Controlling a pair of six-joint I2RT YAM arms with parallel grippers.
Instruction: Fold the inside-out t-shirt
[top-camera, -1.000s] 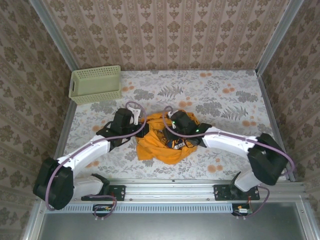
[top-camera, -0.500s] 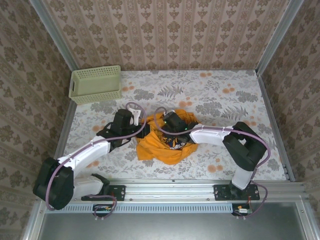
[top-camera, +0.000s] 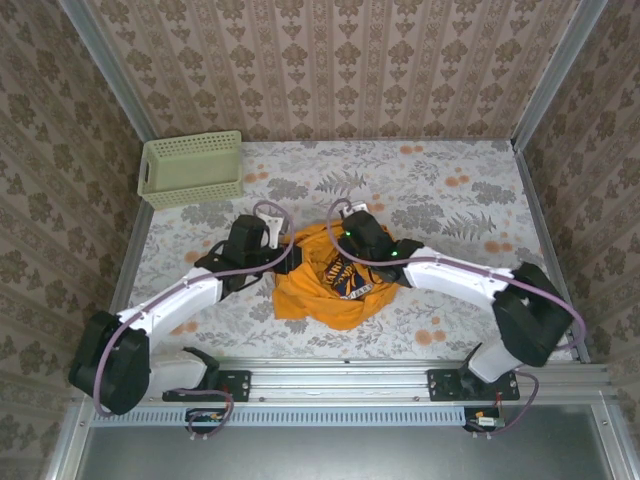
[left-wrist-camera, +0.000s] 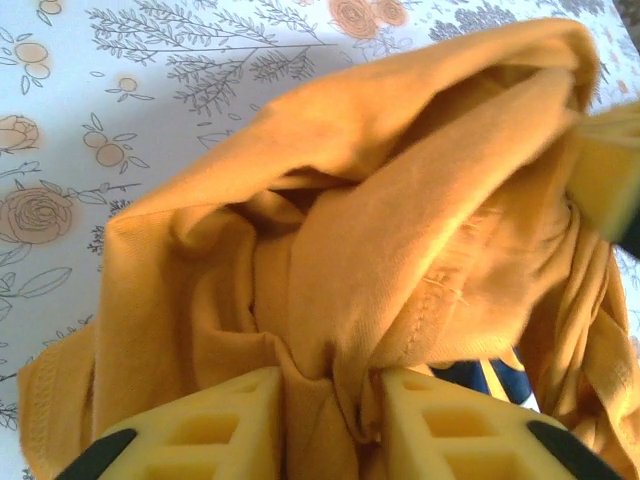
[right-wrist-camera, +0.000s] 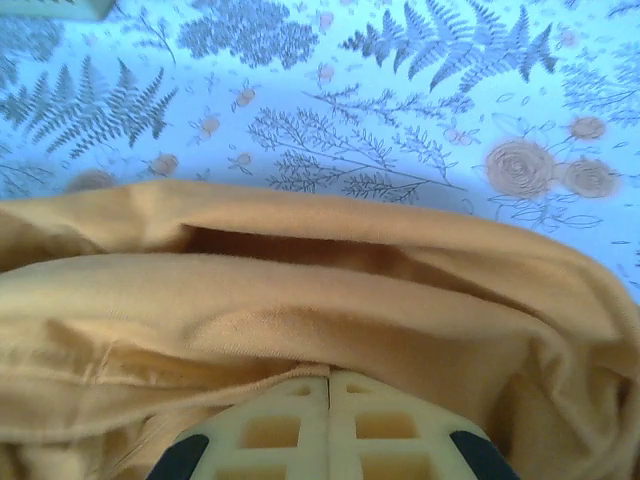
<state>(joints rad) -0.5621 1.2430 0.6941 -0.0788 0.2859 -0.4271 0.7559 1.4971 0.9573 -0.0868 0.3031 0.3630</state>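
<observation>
The inside-out t-shirt lies bunched in an orange-yellow heap at the table's near middle, its dark printed mark facing up. My left gripper reaches into the heap's left side. In the left wrist view a thick fold of the shirt is wedged between the fingers of that gripper and touches both. My right gripper sits at the heap's far edge. In the right wrist view its fingers are pressed together at a hem of the shirt.
A pale green lattice basket stands at the table's far left corner, and its edge also shows in the right wrist view. Flowered tablecloth lies bare around the heap. Papered walls close the table in on three sides.
The right gripper has closed and shifted from above the heap's middle to its far edge. The dark print now shows more fully. The left jaws have parted a little, with cloth still between them.
</observation>
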